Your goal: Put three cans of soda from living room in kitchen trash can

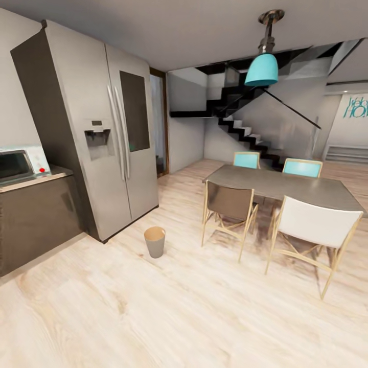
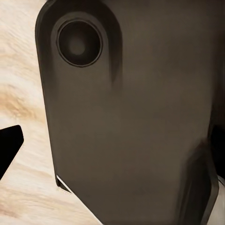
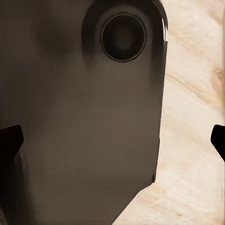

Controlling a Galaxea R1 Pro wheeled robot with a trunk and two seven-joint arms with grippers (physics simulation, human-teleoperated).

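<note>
The tash can (image 1: 154, 242) is a small round tan and grey bin standing upright on the pale wood floor, just in front of the fridge's right corner and a few steps ahead of me. The cans of soda are out of view. In the left wrist view my left gripper (image 2: 112, 150) hangs beside my dark body panel (image 2: 131, 131), with one black fingertip (image 2: 9, 150) at the picture's edge and nothing between the fingers. My right gripper (image 3: 112, 138) has its fingertips (image 3: 9, 140) spread far apart, holding nothing, over the same kind of panel (image 3: 84, 131).
A tall steel fridge (image 1: 102, 143) stands at the left, with a dark counter (image 1: 36, 214) and a microwave (image 1: 15, 164) beside it. At the right are a grey dining table (image 1: 286, 186) and its chairs (image 1: 230, 204). A staircase (image 1: 245, 130) rises at the back.
</note>
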